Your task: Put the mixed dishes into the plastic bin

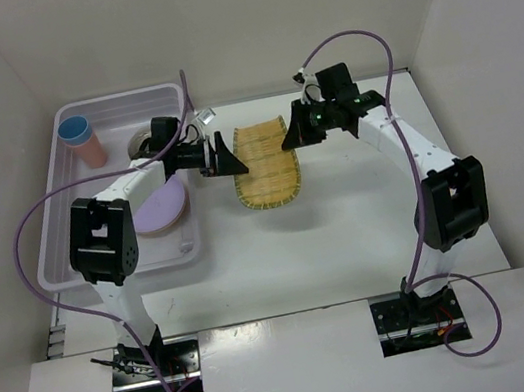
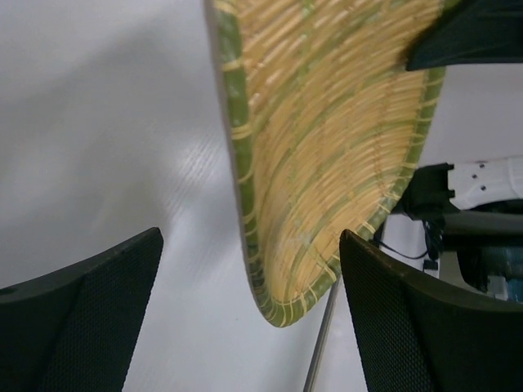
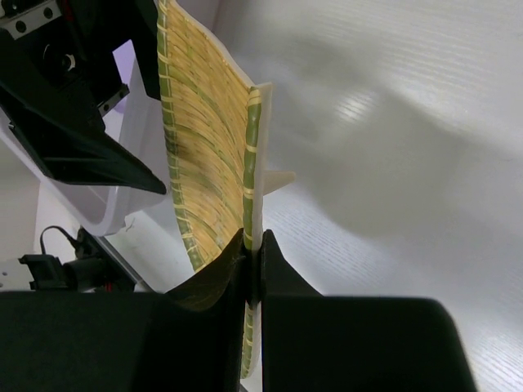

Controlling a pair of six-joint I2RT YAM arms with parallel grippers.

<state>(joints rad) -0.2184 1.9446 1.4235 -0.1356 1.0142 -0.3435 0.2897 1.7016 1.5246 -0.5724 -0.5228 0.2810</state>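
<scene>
Pinching the rim of the yellow woven tray (image 3: 204, 163) w/ my right gripper (image 3: 253, 245), I'm holding that side raised, prob. so the other arm can get at it. My left gripper (image 1: 228, 156) is hovering, jaws spread wide, at the tray's opp. edge, just beside the plastic bin (image 1: 114, 102). The tray is looking ribbed, green-edged and shallowly curved.

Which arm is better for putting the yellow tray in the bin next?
Left, probably: the left gripper, open, straddles the tray beside the bin. The right gripper pinches the tray's other side, farther away.
</scene>
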